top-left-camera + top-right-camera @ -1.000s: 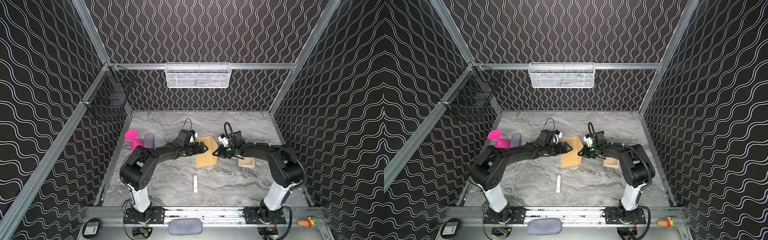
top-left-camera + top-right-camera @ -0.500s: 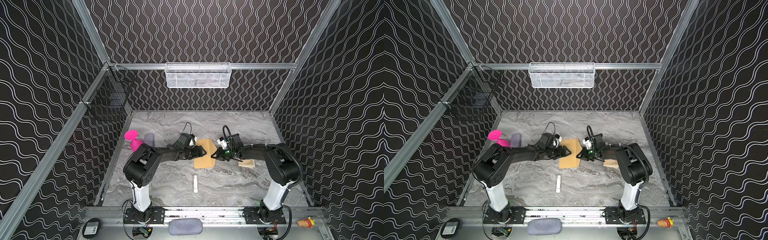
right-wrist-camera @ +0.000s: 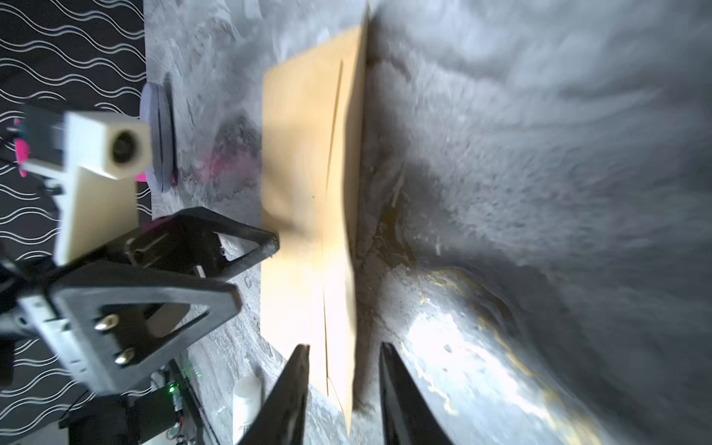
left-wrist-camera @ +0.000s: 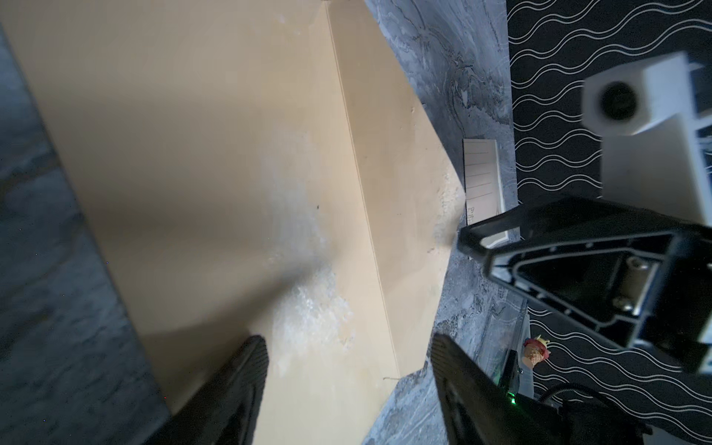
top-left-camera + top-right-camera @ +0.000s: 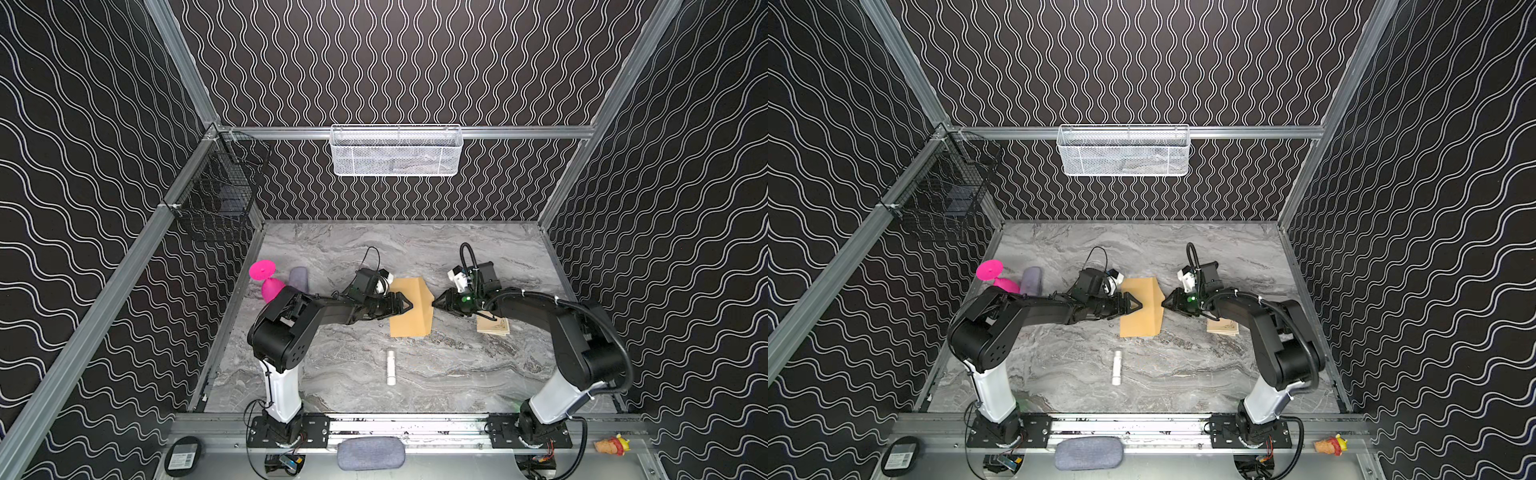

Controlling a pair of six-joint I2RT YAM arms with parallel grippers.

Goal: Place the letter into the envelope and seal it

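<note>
In both top views the envelope (image 5: 409, 309) lies flat on the marble surface (image 5: 415, 249) between the two arms. Its pointed flap (image 5: 427, 299) is turned towards the right end effector (image 5: 436, 302), whose tip is at the flap's point. The left end effector (image 5: 406, 306) sits over the opposite long edge. The letter (image 5: 493, 326) lies on the surface outside the envelope, near its right side and partly under the right arm. A white tube (image 5: 1116, 368) lies nearer the front, well apart from both.

In the left wrist view the left end effector (image 4: 346, 339) is released. Its fingers (image 4: 246, 377) are spread wide above the envelope (image 4: 212, 154) and close on nothing. The right end effector (image 4: 468, 240) shows side-on at the flap's point, and beyond it a strip of the letter (image 4: 481, 173) with ruled lines is visible.

The right wrist view is blurred. The right end effector (image 3: 345, 346) is also released, its jaws a little apart with the flap's edge running between them and no pinch on the paper. The left end effector (image 3: 256, 271) is over the envelope's left edge.
</note>
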